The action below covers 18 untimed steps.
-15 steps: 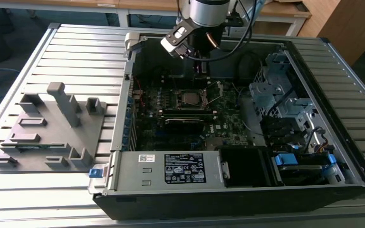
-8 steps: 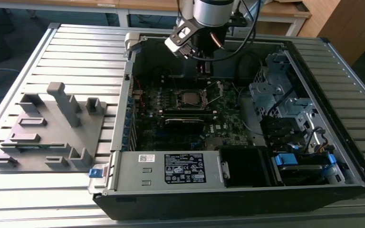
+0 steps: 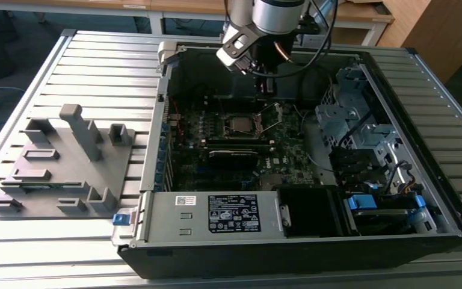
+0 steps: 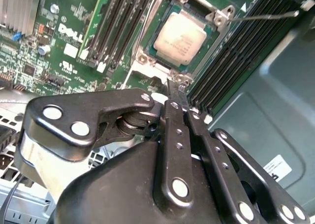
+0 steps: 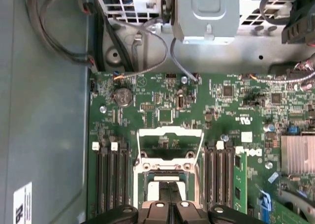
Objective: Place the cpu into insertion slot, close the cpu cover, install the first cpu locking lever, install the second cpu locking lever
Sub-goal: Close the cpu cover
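The cpu (image 4: 179, 37), a grey metal square, lies flat in the insertion slot (image 4: 211, 37) on the green motherboard. The cpu cover (image 5: 170, 131), a silver frame with a cut-out middle, is swung open and stands back from the slot (image 5: 147, 180). A thin wire locking lever (image 4: 266, 16) sticks out unlatched beside the slot. My gripper (image 4: 171, 85) hovers just over the slot's edge nearest the open cover, fingers pressed together with nothing between them. In the exterior view the gripper (image 3: 264, 90) hangs above the slot (image 3: 242, 124) inside the open computer case.
Black memory slots (image 5: 110, 179) flank the socket on both sides. A grey power supply box (image 3: 215, 214) fills the case's near end, and a drive cage (image 3: 351, 114) lies at the exterior view's right. A grey fixture plate (image 3: 62, 162) sits on the table outside the case. Cables (image 5: 64, 32) run along the case wall.
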Each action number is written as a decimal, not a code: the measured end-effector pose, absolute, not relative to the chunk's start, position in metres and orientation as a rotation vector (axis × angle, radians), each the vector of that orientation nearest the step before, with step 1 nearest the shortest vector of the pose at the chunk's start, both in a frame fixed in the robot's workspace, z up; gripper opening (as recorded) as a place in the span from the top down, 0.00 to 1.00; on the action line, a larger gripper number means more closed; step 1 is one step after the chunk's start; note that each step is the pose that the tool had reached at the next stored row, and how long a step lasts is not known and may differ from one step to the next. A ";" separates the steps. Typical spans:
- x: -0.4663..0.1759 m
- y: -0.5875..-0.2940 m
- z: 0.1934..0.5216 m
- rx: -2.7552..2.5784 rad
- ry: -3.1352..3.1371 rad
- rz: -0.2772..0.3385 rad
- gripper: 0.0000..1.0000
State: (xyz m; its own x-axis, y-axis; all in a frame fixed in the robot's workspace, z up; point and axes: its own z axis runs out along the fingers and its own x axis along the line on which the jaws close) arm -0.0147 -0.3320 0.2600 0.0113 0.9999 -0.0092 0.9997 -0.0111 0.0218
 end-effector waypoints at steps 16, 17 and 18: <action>0.020 -0.329 0.259 2.218 2.194 0.013 0.90; 0.022 -0.329 0.259 2.218 2.194 0.014 0.90; 0.024 -0.329 0.259 2.218 2.193 0.014 0.90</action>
